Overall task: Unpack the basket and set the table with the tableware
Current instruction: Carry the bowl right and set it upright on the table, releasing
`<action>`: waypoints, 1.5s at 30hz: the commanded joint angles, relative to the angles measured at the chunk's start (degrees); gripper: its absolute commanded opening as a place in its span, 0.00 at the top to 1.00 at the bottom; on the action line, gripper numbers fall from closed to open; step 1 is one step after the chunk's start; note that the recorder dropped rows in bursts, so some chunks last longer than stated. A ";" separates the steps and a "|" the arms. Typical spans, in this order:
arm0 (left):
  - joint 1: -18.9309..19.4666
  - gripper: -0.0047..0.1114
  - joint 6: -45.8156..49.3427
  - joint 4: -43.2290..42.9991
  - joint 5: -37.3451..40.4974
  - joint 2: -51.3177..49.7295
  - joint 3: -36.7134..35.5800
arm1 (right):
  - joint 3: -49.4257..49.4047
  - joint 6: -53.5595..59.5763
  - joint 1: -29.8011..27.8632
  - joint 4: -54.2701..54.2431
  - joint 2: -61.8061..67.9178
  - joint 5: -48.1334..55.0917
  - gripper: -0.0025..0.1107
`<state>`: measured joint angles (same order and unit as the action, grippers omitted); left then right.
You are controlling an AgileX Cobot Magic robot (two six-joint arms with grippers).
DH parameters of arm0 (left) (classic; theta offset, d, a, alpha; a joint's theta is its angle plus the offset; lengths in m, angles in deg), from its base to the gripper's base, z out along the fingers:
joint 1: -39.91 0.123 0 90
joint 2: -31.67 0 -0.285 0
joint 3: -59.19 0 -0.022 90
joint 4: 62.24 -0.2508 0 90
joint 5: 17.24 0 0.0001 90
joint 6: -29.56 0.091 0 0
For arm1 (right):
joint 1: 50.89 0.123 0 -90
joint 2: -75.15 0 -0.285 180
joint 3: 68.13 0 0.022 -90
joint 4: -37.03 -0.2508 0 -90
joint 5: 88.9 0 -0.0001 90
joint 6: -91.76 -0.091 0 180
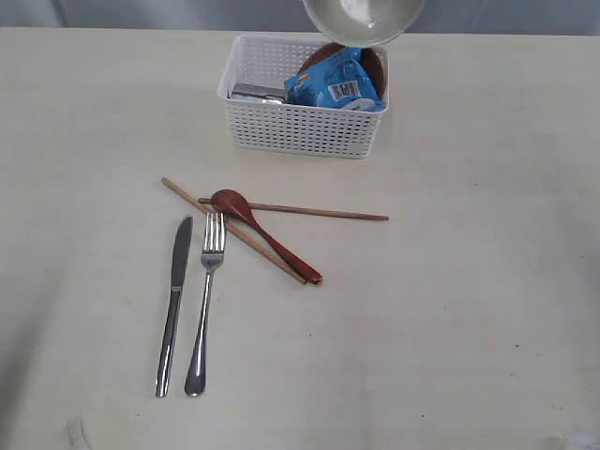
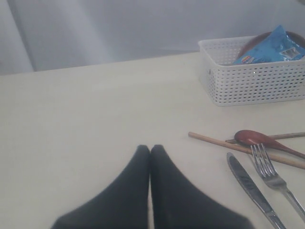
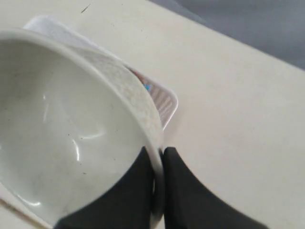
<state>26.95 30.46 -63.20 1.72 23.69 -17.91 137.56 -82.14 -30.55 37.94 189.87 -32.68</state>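
My right gripper [image 3: 158,153] is shut on the rim of the off-white bowl [image 3: 62,138], held in the air above the white basket [image 1: 305,127]; the bowl [image 1: 364,19] shows at the top edge of the exterior view. The basket holds a blue chips packet [image 1: 336,86], a brown plate [image 1: 371,64] behind it and a steel cup [image 1: 257,93]. On the table [image 1: 469,281] lie the knife [image 1: 174,302], fork [image 1: 206,295], red-brown spoon [image 1: 262,232] and crossed chopsticks [image 1: 319,212]. My left gripper [image 2: 150,149] is shut and empty, held well above the table.
The basket [image 2: 257,81] stands at the back of the table, near the far edge. A grey backdrop [image 2: 119,28] rises behind the table.
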 commanded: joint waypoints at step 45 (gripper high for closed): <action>-0.32 0.96 -0.25 -0.26 -0.64 0.20 -0.12 | -68.92 6.32 -7.55 -42.89 -19.05 -16.04 0.98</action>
<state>26.95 30.46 -63.20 1.72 23.69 -17.91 68.67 -76.20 -37.75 -3.56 168.54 -48.70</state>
